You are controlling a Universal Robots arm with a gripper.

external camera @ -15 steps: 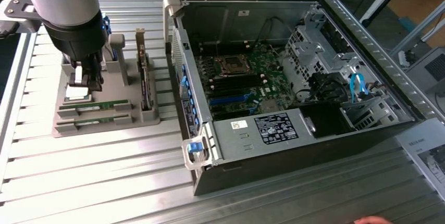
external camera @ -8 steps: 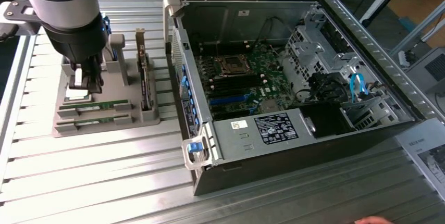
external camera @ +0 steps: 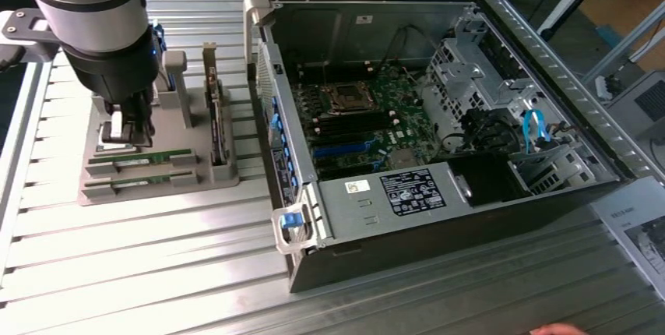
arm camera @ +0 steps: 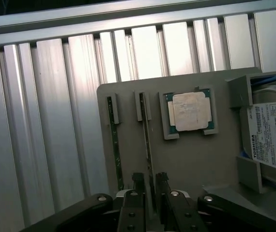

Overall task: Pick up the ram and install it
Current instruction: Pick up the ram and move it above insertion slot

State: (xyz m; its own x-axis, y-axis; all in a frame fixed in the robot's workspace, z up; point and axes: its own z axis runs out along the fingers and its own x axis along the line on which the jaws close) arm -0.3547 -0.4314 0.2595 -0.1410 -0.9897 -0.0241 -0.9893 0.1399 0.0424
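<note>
Ribbed aluminium table (external camera: 124,257) beneath everything, bright with glare. Closest to the wrist camera, the gripper (arm camera: 149,182), down low over a grey holder (arm camera: 186,159), jaws spread, fingers (arm camera: 138,186) to either side of the ram (arm camera: 146,140). Straddling rather than pinching, to judge by the thin gap on each side. Ram standing on its long edge in a narrow slot, broad faces turned outward, presumably so as to be clamped from the sides. Just beside it, a second stick (arm camera: 114,145), parallel, in a slot of its own, kept far enough off to let a finger drop between. Beyond both, a square processor (arm camera: 190,112) seated in a shallow recess, silver lid up. Off at the holder's edge, a hard drive (arm camera: 271,135) hemmed between grey blocks. Farther out in the exterior view, a dark expansion card (external camera: 218,117) propped upright in the same holder. Farthest, an open computer case (external camera: 437,218) laid on its side, board (external camera: 400,128) facing up, likely to leave the memory slots (external camera: 332,127) reachable straight from above. Task at the picking stage, nothing lifted yet.
</note>
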